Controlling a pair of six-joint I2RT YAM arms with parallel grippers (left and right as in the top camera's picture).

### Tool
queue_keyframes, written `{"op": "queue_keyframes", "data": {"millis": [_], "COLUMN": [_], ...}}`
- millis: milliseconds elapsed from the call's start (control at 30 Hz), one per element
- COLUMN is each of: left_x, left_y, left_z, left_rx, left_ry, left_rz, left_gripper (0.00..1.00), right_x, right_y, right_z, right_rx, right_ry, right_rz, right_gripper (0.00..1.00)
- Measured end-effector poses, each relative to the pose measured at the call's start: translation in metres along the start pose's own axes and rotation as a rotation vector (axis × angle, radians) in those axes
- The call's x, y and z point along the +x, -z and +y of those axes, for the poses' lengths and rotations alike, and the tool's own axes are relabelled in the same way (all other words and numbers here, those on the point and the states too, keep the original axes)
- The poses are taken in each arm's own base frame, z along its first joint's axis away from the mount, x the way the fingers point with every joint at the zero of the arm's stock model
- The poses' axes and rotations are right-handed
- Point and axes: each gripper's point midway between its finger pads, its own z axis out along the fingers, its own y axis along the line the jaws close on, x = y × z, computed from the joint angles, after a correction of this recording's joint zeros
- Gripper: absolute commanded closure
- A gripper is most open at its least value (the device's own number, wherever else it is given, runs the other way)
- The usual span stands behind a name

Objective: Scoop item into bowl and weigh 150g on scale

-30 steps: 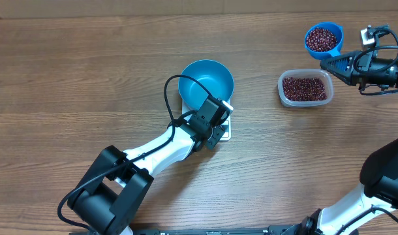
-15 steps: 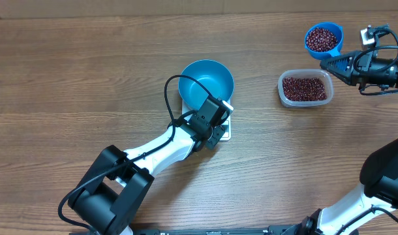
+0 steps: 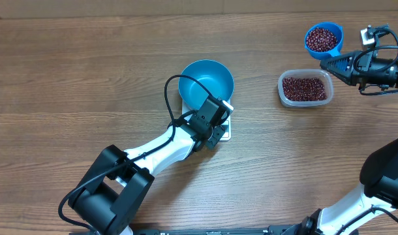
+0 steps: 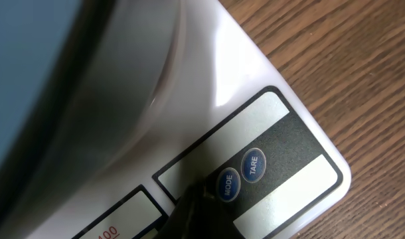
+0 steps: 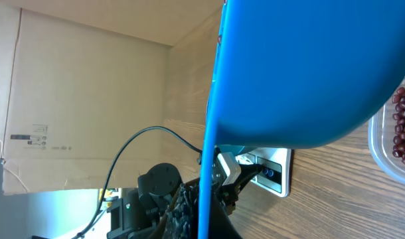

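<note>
1 left claw | tip at scale MODE button | bowl beside

Clear tub, blue scoop, wooden table

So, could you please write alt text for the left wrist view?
The dark tip of the shut left claw sits at the MODE button on the white scale, with the TARE button just beside it. The teal bowl fills the upper left, standing on the scale; wooden table shows at right.
</note>
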Motion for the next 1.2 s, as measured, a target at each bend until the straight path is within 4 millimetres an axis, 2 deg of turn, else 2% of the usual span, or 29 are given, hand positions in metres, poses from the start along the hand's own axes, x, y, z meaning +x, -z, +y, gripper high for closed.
{"op": "queue_keyframes", "data": {"millis": [1200], "left_x": [0.0002], "left_y": [0.0000], "left_z": [0.0000], "left_rx": [0.000], "left_ry": [0.015], "left_rz": [0.001], "left_gripper": [0.96], "right_x": [0.0010], "right_y": [0.0000], "right_z": [0.0003], "right_rx": [-0.001], "right_ry": [-0.007], "right_rz": [0.003], "right_gripper": [0.96]}}
